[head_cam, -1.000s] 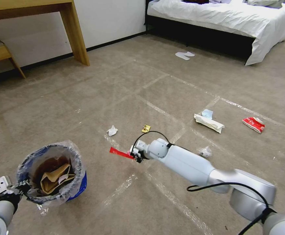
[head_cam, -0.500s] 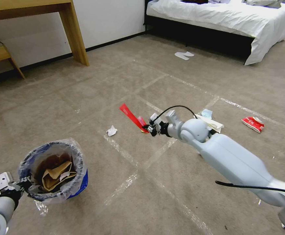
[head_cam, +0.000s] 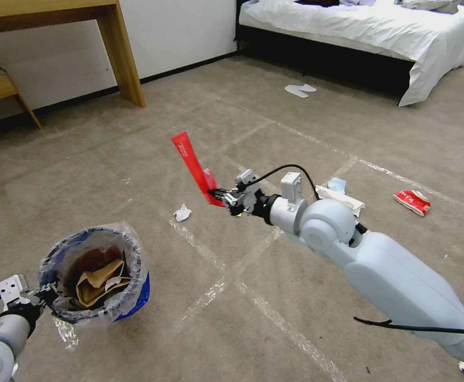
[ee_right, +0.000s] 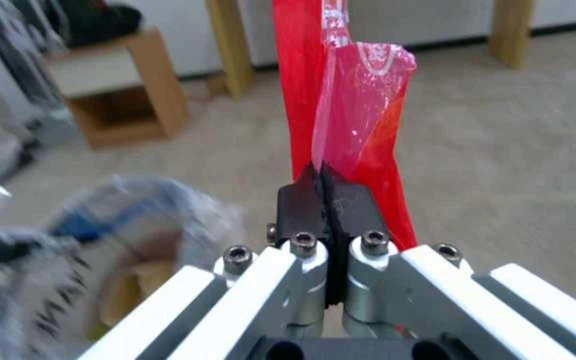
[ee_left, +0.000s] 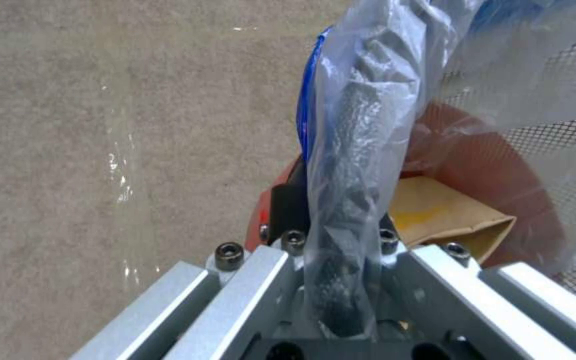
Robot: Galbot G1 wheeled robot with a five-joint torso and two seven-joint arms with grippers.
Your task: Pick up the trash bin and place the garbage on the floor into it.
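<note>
The right gripper point(head_cam: 217, 197) is in the middle of the head view, raised above the floor point(head_cam: 200, 132), and its jaws are closed on the lower end of the red wrapper strip point(head_cam: 191, 163). In the right wrist view the two black pads point(ee_right: 301, 205) are pressed together with the red wrapper strip point(ee_right: 341, 110) between them, and the strip stands up from the right gripper point(ee_right: 327, 192) toward the top of the frame. In the head view the strip leans to the upper left.

The left gripper point(head_cam: 40, 298) is in the lower left corner of the head view. Its jaws are closed on the rim of the trash bin point(head_cam: 96, 273). In the left wrist view the rim and the clear liner of the trash bin point(ee_left: 501, 165) pass between the jaws of the left gripper point(ee_left: 335, 240). A brown paper bag point(head_cam: 100, 279) lies inside the bin.

More garbage lies on the floor. A crumpled white tissue point(head_cam: 182, 213) is left of centre, between the bin and the right gripper. A white packet point(head_cam: 342, 199) with a blue mask point(head_cam: 338, 184) touching it is right of centre, just behind the right arm. A red-white packet point(head_cam: 413, 202) lies farther to the right.

A pair of white slippers point(head_cam: 300, 89) lies near the bed point(head_cam: 380, 32) at the upper right. A wooden tabletop point(head_cam: 46, 10) with its leg is at the upper left.
</note>
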